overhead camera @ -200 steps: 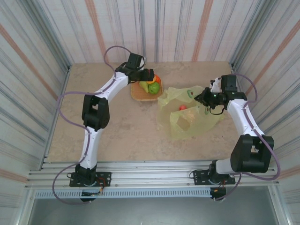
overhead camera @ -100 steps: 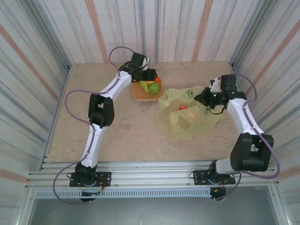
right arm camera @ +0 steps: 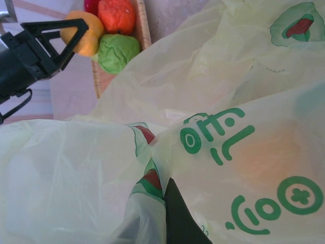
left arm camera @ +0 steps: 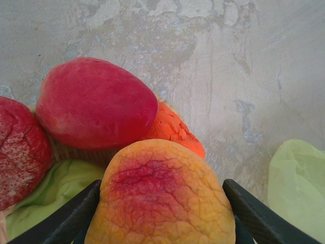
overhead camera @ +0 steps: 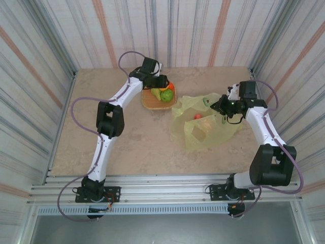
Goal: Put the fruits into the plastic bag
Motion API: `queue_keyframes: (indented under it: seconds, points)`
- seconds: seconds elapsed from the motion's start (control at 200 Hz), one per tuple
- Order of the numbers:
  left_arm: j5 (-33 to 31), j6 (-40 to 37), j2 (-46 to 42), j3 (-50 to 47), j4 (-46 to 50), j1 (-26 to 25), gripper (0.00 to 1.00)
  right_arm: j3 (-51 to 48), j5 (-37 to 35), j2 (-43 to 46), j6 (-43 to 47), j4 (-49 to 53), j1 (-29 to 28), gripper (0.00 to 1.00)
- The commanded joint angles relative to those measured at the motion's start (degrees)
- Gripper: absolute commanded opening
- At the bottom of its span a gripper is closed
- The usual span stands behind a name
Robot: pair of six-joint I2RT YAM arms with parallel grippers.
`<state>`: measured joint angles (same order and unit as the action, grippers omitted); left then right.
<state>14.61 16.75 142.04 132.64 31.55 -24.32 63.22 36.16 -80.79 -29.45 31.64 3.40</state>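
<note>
Marbled tabletop [overhead camera: 132, 137] holds plastic bag [right arm camera: 228, 76] printed with illegible green lettering [right arm camera: 218, 132].

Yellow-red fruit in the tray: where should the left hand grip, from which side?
Yellow-red fruit: grip across its widest middle, likely from above. Red fruit and orange fruit crowd its far side; both flanks are free, and fingers of the left hand bracket them.

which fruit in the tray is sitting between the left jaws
The yellow-orange fruit with the red blush: the left gripper has its jaws either side of it, while the red fruits and orange one lie beyond.
</note>
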Motion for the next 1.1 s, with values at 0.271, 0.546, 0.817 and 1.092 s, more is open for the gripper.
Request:
queue_keyframes:
  seconds: [0.271, 0.546, 0.817, 1.092]
  points:
    - [2.8, 0.6, -14.3, -9.5, -1.2, 0.4, 0.56, 2.1, 1.1, 0.0, -0.2, 0.2, 0.3, 0.0]
    - [3.2, 5.1, -43.2, -46.9, -14.2, -0.1, 0.54, -0.3, 1.9, 1.7, -4.0, -3.0, 0.1, 0.0]
    - [-0.9, 7.9, -68.1, -77.4, -20.6, -12.8, 0.53, -2.6, -0.2, 4.3, -6.0, -4.2, -0.3, 0.0]
    - [-7.1, 9.0, -62.5, -81.1, -30.5, -29.7, 0.51, -2.4, -1.1, 5.7, -7.3, -4.5, -1.4, 0.0]
